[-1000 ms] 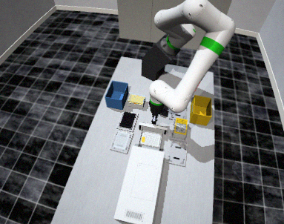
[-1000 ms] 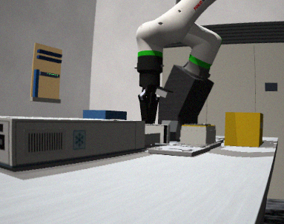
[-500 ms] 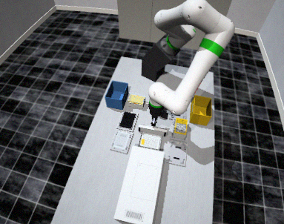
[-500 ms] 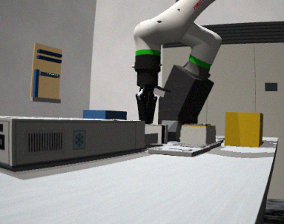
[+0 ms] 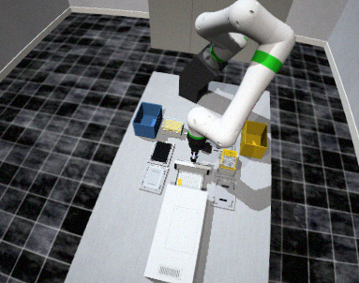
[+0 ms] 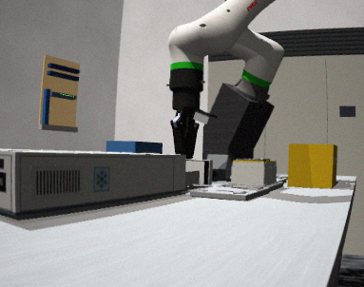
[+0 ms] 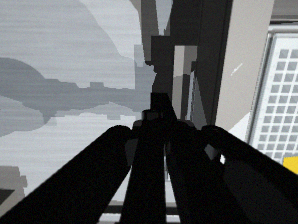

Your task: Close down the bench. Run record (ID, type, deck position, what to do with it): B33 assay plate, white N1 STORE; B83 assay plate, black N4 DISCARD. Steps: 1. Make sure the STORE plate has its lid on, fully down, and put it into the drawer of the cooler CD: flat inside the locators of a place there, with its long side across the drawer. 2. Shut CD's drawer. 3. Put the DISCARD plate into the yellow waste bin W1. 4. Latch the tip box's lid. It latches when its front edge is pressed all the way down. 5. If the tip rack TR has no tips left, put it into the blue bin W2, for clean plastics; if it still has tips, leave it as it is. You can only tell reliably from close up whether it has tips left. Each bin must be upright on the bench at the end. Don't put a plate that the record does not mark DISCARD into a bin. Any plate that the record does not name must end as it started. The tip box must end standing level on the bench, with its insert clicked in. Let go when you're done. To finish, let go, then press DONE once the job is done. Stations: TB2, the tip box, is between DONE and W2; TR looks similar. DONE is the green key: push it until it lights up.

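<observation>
The cooler CD (image 5: 178,239) lies along the near half of the bench with its drawer (image 5: 193,174) pulled out at the far end. A white lidded plate (image 5: 189,181) with a yellow mark lies flat in the drawer; its well grid also shows at the right of the wrist view (image 7: 280,100). My gripper (image 5: 194,159) is shut and empty, pointing down just beyond the drawer's front panel (image 7: 240,65), very close to it. From the side, the shut fingers (image 6: 185,151) hang at the cooler's far end. The black plate (image 5: 161,152) lies on its deck place to the left.
The blue bin W2 (image 5: 148,120) stands far left with a yellow-topped tip box (image 5: 172,126) beside it. The yellow bin W1 (image 5: 254,139) stands at the right, a similar yellow-topped rack (image 5: 229,159) near it. A clear plate (image 5: 155,179) lies left of the drawer.
</observation>
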